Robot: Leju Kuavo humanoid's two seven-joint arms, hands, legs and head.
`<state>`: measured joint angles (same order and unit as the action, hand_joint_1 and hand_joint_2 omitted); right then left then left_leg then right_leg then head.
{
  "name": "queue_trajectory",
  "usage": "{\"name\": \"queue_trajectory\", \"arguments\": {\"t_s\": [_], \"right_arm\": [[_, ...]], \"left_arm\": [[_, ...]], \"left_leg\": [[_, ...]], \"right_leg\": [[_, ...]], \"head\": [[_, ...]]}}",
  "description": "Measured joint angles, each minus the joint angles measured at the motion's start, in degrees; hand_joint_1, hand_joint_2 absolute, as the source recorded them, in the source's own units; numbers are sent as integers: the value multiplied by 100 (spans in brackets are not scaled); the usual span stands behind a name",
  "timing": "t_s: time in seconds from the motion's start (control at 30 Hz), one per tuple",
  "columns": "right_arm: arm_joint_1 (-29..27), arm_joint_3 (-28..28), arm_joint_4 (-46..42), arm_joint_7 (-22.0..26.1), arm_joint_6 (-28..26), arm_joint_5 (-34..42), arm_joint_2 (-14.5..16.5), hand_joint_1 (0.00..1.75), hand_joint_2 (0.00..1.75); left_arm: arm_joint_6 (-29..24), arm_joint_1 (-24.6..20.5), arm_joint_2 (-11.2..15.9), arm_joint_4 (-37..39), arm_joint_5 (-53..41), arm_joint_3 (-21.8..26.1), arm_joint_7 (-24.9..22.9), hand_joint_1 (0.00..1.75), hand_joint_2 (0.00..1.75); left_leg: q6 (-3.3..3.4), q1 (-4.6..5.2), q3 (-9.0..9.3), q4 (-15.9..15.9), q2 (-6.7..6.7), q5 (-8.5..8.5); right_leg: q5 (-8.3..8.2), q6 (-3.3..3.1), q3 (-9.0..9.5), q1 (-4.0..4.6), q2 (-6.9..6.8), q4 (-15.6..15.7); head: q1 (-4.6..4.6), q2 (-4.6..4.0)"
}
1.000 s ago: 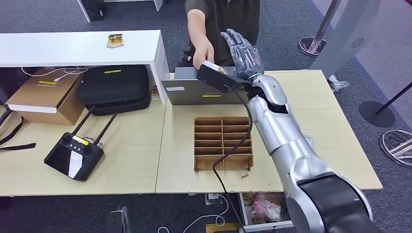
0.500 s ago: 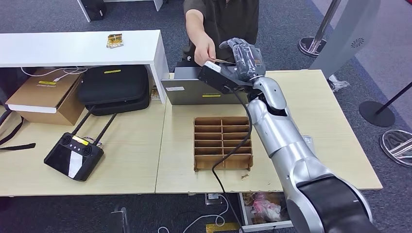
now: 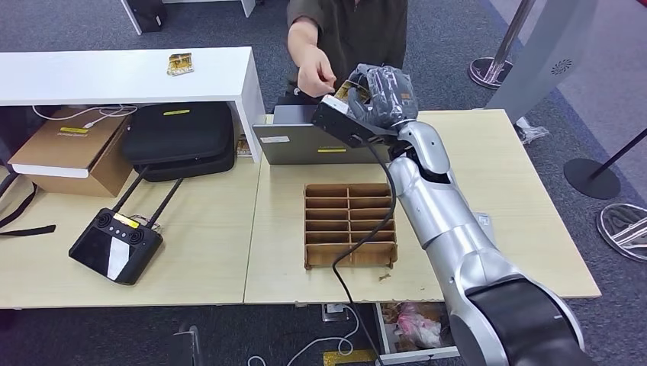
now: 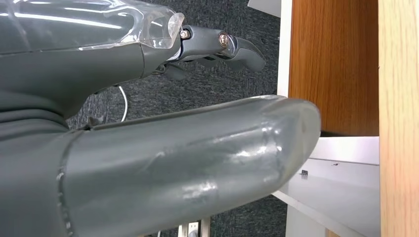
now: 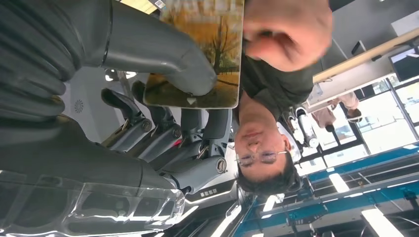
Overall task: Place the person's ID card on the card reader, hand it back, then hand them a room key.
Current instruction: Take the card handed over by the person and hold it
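My right hand is raised over the far edge of the table, in front of a person. It grips a card printed with an autumn tree picture. In the right wrist view the thumb presses across the card and the other fingers lie behind it. The person's hand hovers just beyond the card, apart from it, and is blurred close by. A grey laptop stands open on the table below my hand. My left hand hangs beside a desk, holding nothing, fingers apart.
A cardboard divided tray sits mid-table with a black cable crossing it. At the left lie a black remote controller, a black case and a cardboard box. A white shelf stands behind.
The person brought the card to my open right hand; my fingers closed around it. The person's hand then let go and drew back a little.
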<state>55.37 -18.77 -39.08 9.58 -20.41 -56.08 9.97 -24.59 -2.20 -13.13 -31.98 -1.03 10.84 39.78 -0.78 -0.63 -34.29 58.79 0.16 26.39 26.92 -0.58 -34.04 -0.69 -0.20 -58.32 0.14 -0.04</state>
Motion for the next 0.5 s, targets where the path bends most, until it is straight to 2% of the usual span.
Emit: {"name": "queue_trajectory", "arguments": {"t_s": [0.5], "right_arm": [[-9,-8,0,-11,16,53,-9,175,175]], "left_arm": [[-1,1,8,0,1,0,0,0,0]], "left_leg": [[0,0,0,0,0,0]], "right_leg": [[0,0,-1,0,0,0]], "head": [[1,0]]}}
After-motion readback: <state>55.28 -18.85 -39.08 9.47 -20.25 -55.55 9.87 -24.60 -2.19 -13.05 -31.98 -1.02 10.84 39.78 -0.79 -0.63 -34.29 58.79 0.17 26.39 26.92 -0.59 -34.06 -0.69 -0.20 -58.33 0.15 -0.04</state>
